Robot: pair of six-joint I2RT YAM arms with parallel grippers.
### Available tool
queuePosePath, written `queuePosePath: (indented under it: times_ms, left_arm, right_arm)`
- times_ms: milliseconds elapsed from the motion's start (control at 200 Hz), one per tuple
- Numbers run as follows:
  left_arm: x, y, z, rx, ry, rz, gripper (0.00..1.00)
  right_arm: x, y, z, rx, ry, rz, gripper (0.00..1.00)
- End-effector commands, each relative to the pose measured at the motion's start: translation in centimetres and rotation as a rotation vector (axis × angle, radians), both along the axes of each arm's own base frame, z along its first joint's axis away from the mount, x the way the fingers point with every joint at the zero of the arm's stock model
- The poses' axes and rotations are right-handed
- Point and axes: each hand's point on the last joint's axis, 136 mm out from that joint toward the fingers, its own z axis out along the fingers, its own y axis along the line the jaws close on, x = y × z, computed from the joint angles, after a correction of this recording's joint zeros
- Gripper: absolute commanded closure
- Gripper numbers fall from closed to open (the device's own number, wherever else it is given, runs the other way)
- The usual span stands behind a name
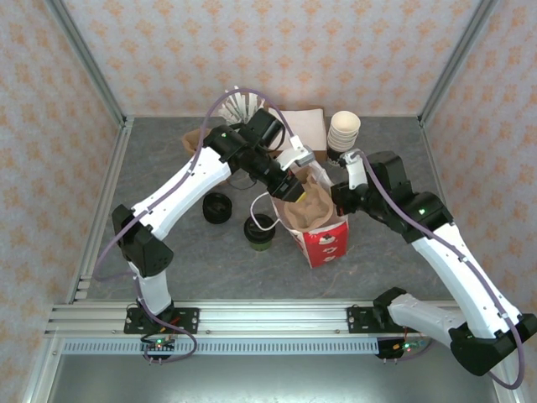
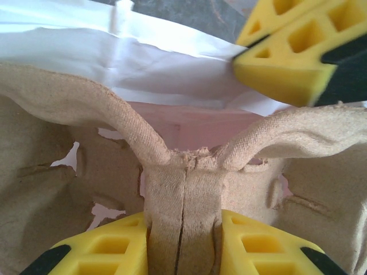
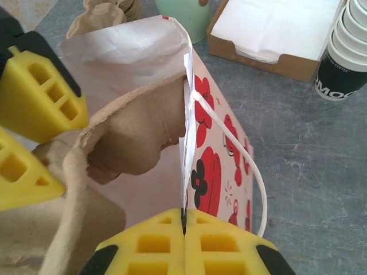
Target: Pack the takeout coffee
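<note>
Tall paper bag [image 1: 325,239] — white with a red and black flower print and a thin white cord handle [image 3: 241,149] — stands open-mouthed mid-way across the mottled grey table [image 1: 168,168]. Its inner face is plain matte white and creased.

A brown moulded-pulp cup carrier [image 2: 183,172], fibrous and rough with ragged edges, sits in the bag's mouth. Two curved ribs meet in a flat central spine. The left gripper [image 2: 183,229] has its yellow, cell-moulded fingers [image 2: 258,240] clamped on that spine, one on each side. The bag walls hide the carrier's lower part, so how deep it reaches cannot be made out.

The right gripper [image 3: 183,220] has its fingers pressed together on the bag's upper rim, with the thin paper edge pinched between them.

The takeout coffee [image 1: 260,232] — a small paper cup with dark olive-green sides and a round black plastic lid — stands upright on the table just left of the bag. It is outside the bag and neither gripper touches it.

A low black stack of lids [image 1: 216,207] sits near the coffee, further left. At the back are a cardboard box of white napkins [image 3: 275,34] and a stack of cream-rimmed paper cups [image 1: 344,130]. The cups have black sides, and their white lettering is cut off at the edge of the right wrist view. A pale green round vessel [image 3: 183,17] is cropped at the top, and its kind is unclear.
</note>
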Motion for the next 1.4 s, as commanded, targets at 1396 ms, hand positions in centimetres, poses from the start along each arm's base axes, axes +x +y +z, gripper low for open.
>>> queuePosePath:
  times_ms: [1396]
  left_arm:
    - [0.7, -2.8, -7.2, 0.251, -0.276, -0.020, 0.69]
  right_arm:
    - [1.6, -1.2, -0.2, 0.216, -0.004, -0.278, 1.00]
